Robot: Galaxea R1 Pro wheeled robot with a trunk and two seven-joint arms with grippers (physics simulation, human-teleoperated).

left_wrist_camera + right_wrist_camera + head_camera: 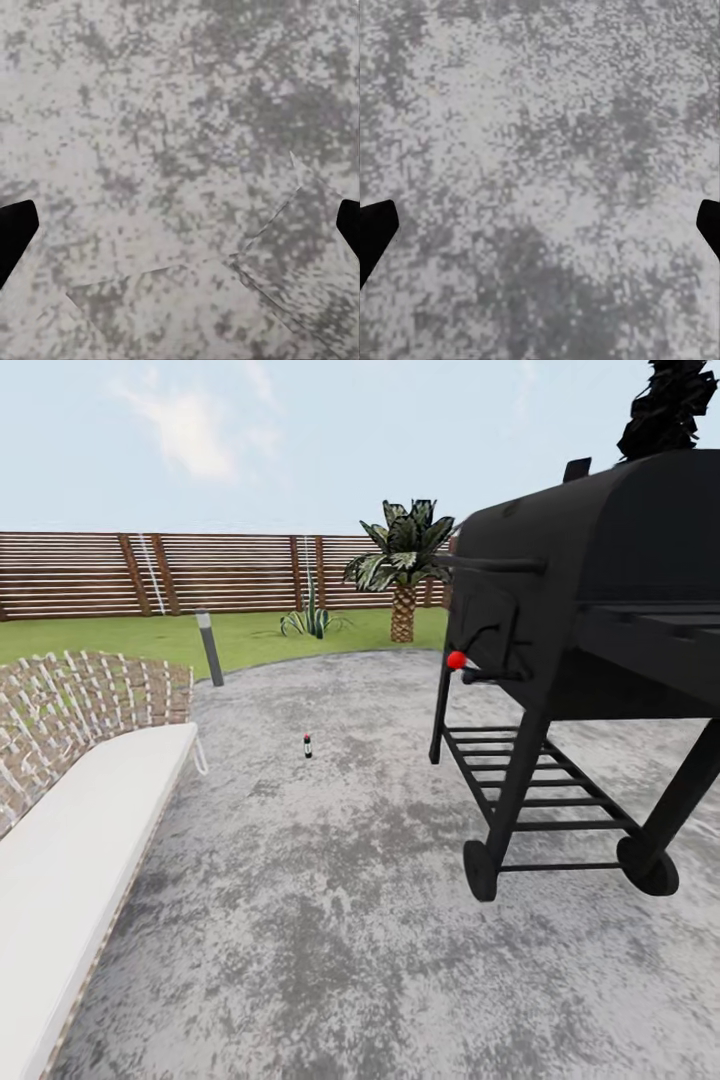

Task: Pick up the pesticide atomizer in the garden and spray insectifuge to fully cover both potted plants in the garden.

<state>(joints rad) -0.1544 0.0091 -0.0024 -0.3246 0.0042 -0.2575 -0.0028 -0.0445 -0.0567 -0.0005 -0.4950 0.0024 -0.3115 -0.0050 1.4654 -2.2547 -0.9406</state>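
Both grippers spread over grey patio [330, 920], pesticide atomizer [307, 745] upright ahead, black grill [590, 630] right

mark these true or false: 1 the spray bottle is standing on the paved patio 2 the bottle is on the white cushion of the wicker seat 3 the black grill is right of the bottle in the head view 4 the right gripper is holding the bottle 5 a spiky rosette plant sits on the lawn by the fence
1. True: the pesticide atomizer stands upright on the grey patio.
2. False: the cushion is bare; the bottle is on the paving.
3. True: the grill stands to its right.
4. False: the right gripper is open over bare paving.
5. True: the potted plant sits on the grass before the fence.
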